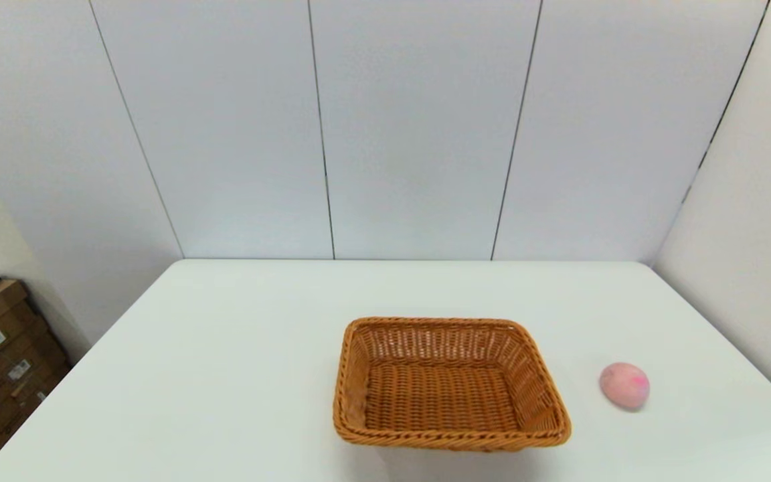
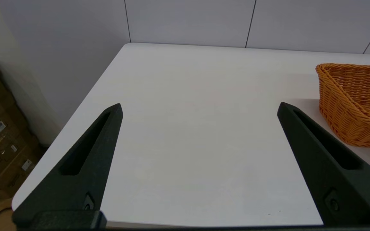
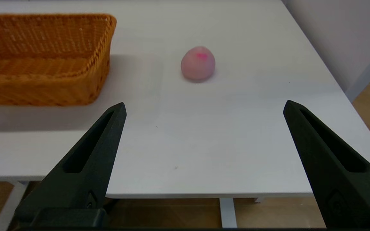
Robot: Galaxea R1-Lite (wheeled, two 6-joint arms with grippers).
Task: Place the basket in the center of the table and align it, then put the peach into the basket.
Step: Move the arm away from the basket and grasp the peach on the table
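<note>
1. Both of my grippers are parked back at the near edge of the table (image 1: 238,335), out of the head view. My left gripper (image 2: 199,107) has its fingers spread wide with nothing between them, and so does my right gripper (image 3: 204,107).
2. Moving outward from the left one: just bare white tabletop ahead, with the basket (image 1: 449,381) off toward the robot's right of it, not touching either finger.
3. From the right one: the peach (image 3: 198,67) sits straight ahead on the table, well apart from my fingers, with the basket beside it on the robot's left and a clear gap between the two.
4. The basket is empty and looks roughly central but nearer the front edge, and I'd call it slightly skewed, so squaring it up is probably the step in hand.
5. To do it well, I'd catch the braided rim on one short side, nudge slowly so the wicker doesn't tip, and keep it away from the peach, which looks like it'd roll.
</note>
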